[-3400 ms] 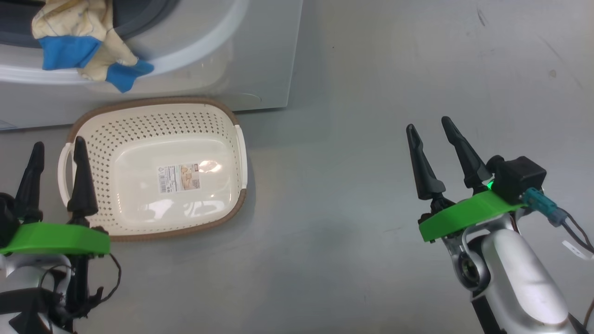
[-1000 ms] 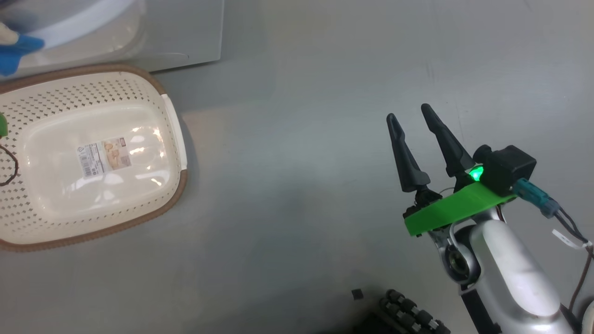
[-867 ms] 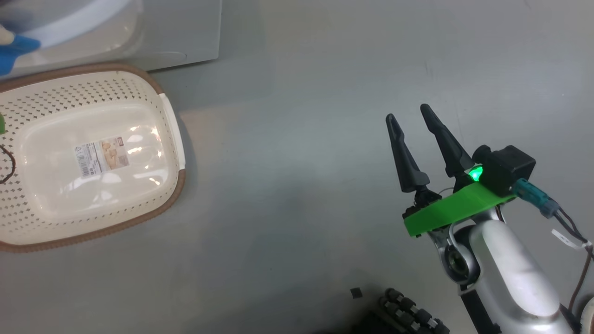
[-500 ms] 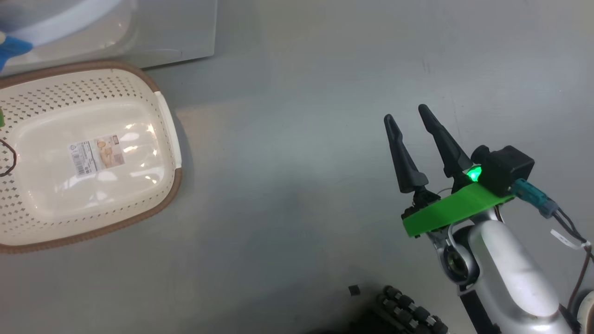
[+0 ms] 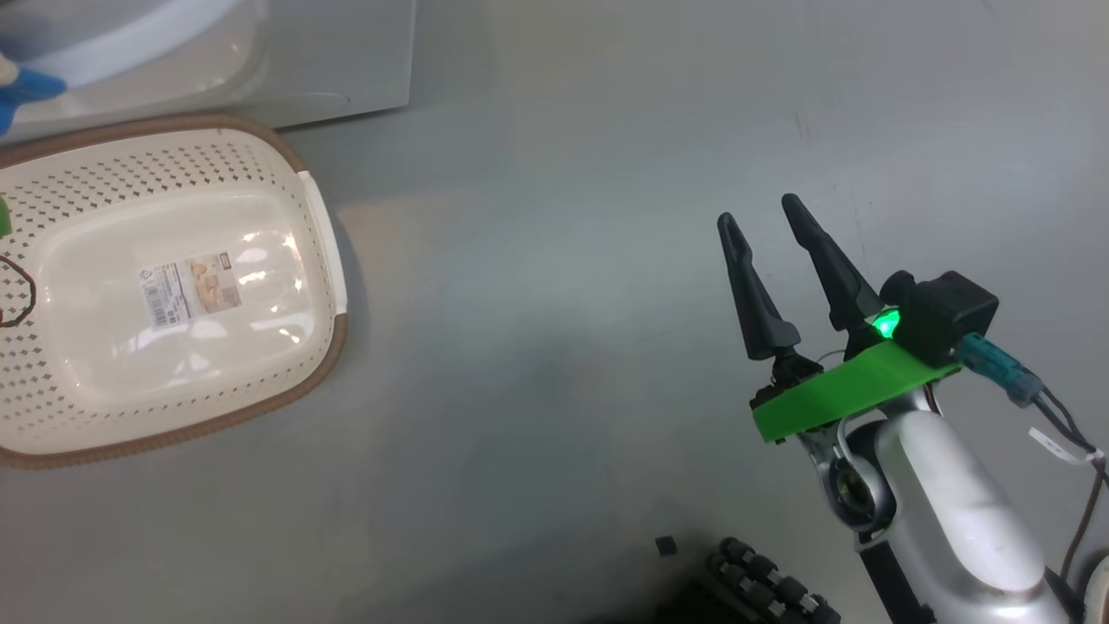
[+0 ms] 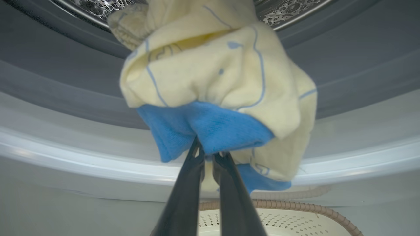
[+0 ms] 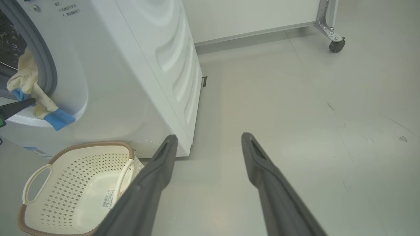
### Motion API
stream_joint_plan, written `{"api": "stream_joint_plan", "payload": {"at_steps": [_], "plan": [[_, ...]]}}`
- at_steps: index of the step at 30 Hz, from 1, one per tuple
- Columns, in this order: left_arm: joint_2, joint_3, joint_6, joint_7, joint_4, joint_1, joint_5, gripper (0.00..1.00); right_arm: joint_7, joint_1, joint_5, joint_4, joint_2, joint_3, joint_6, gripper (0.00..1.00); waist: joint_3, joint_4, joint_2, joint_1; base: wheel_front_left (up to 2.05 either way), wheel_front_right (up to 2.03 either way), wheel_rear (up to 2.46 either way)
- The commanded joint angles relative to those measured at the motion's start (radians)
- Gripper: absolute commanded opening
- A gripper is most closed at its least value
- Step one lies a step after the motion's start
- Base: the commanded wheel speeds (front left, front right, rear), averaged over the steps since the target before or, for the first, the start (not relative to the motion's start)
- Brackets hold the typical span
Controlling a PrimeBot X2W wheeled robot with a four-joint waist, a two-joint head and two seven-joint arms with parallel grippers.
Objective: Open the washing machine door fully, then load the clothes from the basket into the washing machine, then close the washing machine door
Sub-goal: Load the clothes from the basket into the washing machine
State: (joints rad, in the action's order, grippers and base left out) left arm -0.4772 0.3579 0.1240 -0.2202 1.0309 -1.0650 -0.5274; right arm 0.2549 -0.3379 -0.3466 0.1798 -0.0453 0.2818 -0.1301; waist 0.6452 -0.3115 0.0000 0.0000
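Head view: a small cream plastic basket (image 5: pixel 87 173) with perforated sides and a brown woven-look rim sits on the grey floor (image 5: pixel 563 347) at the left. Its bottom is bare but for a sticker (image 5: pixel 191 290). Just beyond it is a corner of the big white front-loading washing machine (image 5: pixel 346 52). Well apart at the right, the right tool (image 5: pixel 758 211) hovers over the floor with its two long dark fingers spread, holding nothing.

Left wrist view: the left tool (image 6: pixel 206 152) has its fingers pressed together, pinching a bright blue piece of the clothes (image 6: pixel 216 75), a soft pale yellow bundle with thin blue lines. The bundle is draped over the grey rubber seal (image 6: pixel 65 85), its top reaching towards the steel drum (image 6: pixel 288 8) and its lower end hanging outside above the basket.

Right wrist view: far to the left of the right tool's spread fingers, the clothes hang from the machine's opening, and a blue end dangles over the white front.

The step in hand looks like pushing this last bundle inside. It likely goes best if the pinch is kept firm, the cloth is lifted over the seal and carried deep into the drum, and it is let go only once the dangling end is past the lip, so the door cannot trap it.
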Motion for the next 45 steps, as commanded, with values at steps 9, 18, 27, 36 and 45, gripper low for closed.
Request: {"api": "stream_joint_plan", "payload": {"at_steps": [9,18,27,36,45], "plan": [[-0.065,0.000,0.006,-0.039,-0.138,-0.014,-0.045,0.00,0.007,0.005,0.008,-0.021,-0.005,0.009,-0.001,1.00,-0.032,0.014,0.0000,0.0000,0.00,0.00,0.00],[-0.101,-0.040,0.007,-0.041,-0.292,0.007,-0.065,0.00,0.007,0.012,0.016,-0.018,-0.005,0.012,-0.001,1.00,-0.046,0.026,0.0000,0.0000,0.00,0.00,0.00],[-0.195,-0.021,0.007,0.070,-0.360,-0.123,-0.116,0.00,0.007,0.007,0.009,-0.027,-0.005,0.033,-0.001,1.00,0.002,0.012,0.0000,0.0000,0.00,0.00,0.00],[-0.315,0.017,0.007,0.223,-0.320,-0.362,-0.138,0.00,0.007,-0.016,-0.033,-0.042,-0.005,0.069,-0.001,1.00,0.082,-0.042,0.0000,0.0000,0.00,0.00,0.00],[-0.360,0.080,0.007,0.234,-0.225,-0.622,-0.052,0.00,0.007,-0.042,-0.076,-0.063,-0.005,0.102,-0.001,1.00,0.158,-0.101,0.0000,0.0000,0.00,0.00,0.00]]}}
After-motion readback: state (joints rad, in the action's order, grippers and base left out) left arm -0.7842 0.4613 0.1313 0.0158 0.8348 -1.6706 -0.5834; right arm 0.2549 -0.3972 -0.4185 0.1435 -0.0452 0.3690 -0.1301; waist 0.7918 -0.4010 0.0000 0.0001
